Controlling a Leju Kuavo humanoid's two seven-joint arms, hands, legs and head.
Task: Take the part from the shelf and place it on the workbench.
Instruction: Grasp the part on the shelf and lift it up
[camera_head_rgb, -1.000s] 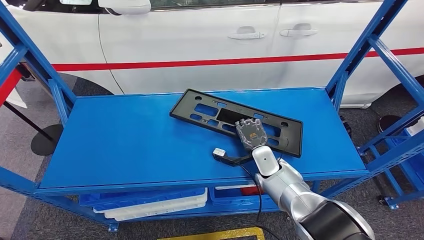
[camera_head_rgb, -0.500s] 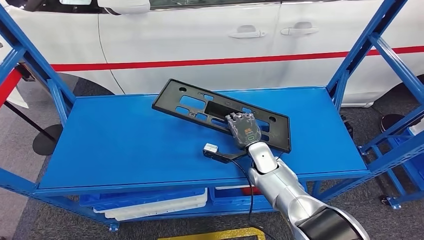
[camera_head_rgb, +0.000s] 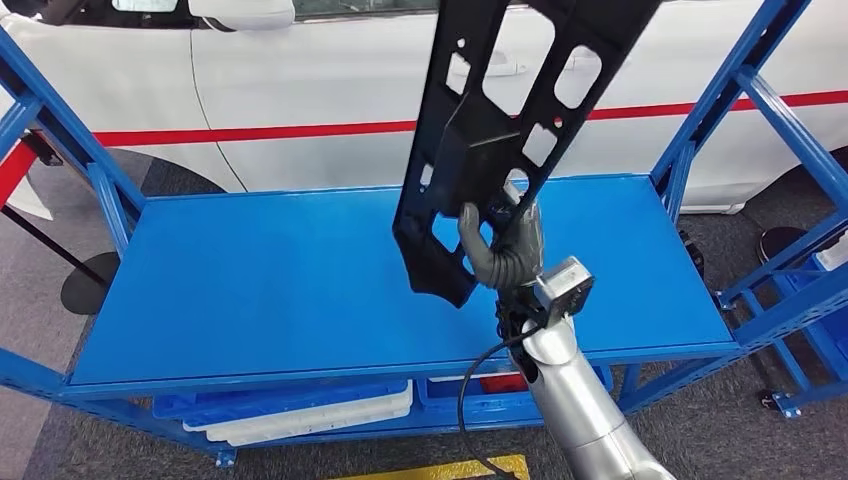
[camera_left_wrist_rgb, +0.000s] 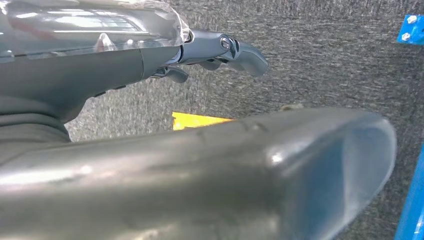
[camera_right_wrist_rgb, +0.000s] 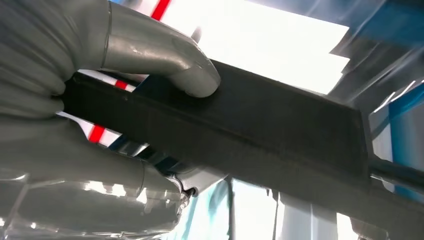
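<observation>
The part (camera_head_rgb: 478, 140) is a long black plastic plate frame with several cut-outs. It stands nearly upright in the air above the blue shelf (camera_head_rgb: 260, 280), its top passing out of the head view. My right hand (camera_head_rgb: 505, 250) grips its lower edge over the middle right of the shelf. In the right wrist view the fingers (camera_right_wrist_rgb: 165, 60) wrap around the dark edge of the part (camera_right_wrist_rgb: 270, 130). My left hand (camera_left_wrist_rgb: 200, 165) hangs over the grey floor with its fingers (camera_left_wrist_rgb: 240, 50) stretched out and nothing in it.
A white car (camera_head_rgb: 330, 80) with a red stripe stands right behind the shelf. Blue uprights (camera_head_rgb: 720, 100) frame the shelf on both sides. White and blue trays (camera_head_rgb: 300, 405) lie on the lower level. Another blue rack (camera_head_rgb: 810, 290) stands at the right.
The part lay flat on the shelf under my right hand a second ago. My right hand has gripped it, lifted it off the shelf and swung it up on end.
</observation>
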